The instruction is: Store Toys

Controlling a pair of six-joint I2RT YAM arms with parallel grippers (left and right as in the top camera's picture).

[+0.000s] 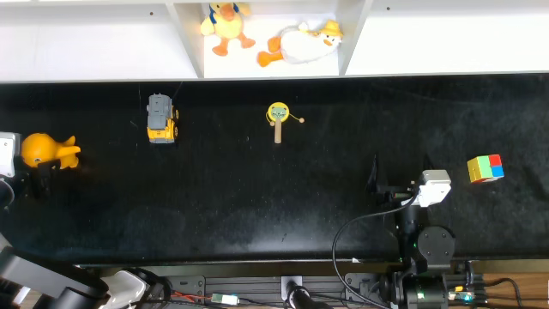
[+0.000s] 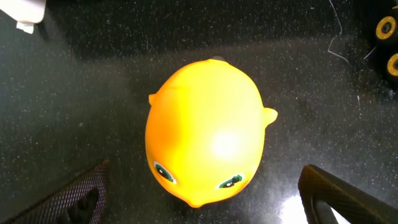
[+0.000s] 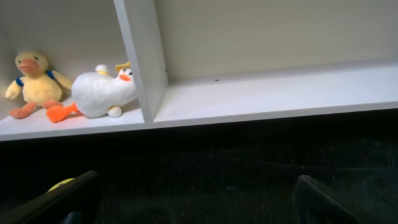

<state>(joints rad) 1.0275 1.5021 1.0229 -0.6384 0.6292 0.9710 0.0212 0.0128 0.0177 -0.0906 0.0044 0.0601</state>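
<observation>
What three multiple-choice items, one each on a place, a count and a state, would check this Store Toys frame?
1. Where are the plush duck and goose? A. left bay B. floor C. middle bay
2. How many toys lie on the table? A. four B. two C. six
3. The left end effector is: A. shut on a ball B. open at the orange toy C. shut, empty

C: both sit in the middle bay.
A: truck, rattle, orange toy, cube.
B: its fingers stand apart, one on each side of the orange toy.

Glossy smooth plastic orange toy [image 2: 205,140]; matt speckled black tabletop [image 1: 257,206]; plush ducks [image 3: 74,90].
</observation>
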